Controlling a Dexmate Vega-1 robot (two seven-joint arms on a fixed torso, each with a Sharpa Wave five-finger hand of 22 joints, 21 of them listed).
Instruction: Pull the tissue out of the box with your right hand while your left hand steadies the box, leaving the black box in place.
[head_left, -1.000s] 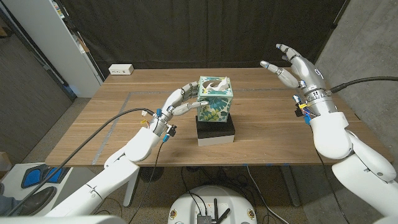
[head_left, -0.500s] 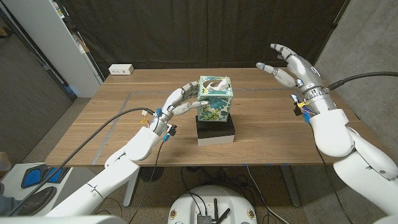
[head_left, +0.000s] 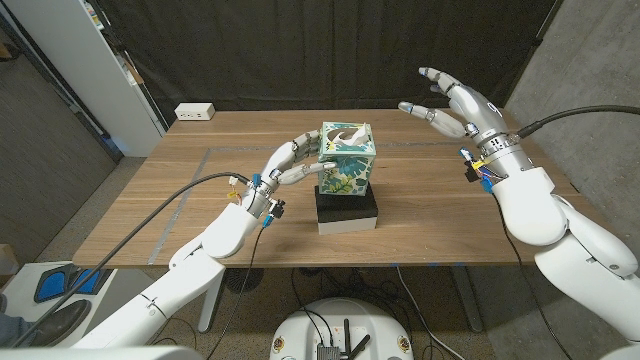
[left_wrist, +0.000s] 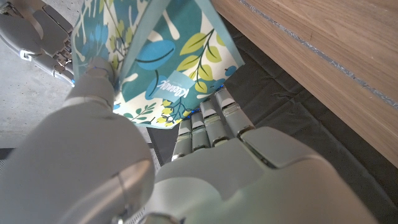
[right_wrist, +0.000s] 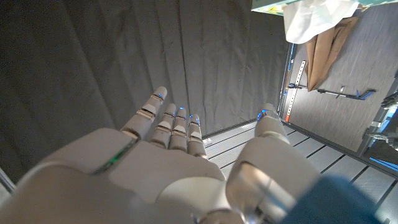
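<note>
A teal floral tissue box (head_left: 347, 161) stands on a black box (head_left: 347, 209) at the table's middle. A white tissue (head_left: 347, 133) sticks up from its top; the tissue (right_wrist: 317, 17) also shows in the right wrist view. My left hand (head_left: 292, 164) grips the tissue box's left side, fingers at its upper edge; the left wrist view shows those fingers (left_wrist: 211, 118) against the printed box (left_wrist: 161, 68). My right hand (head_left: 452, 102) hovers open, raised off the table, to the right of the box and apart from it, with nothing in it.
The wooden table (head_left: 200, 205) has a white power strip (head_left: 195, 112) at its far left corner. A dark curtain hangs behind the table. A white cabinet (head_left: 90, 70) stands at the left.
My right hand has moved left toward the tissue box, still open. My left hand and both boxes have not moved.
</note>
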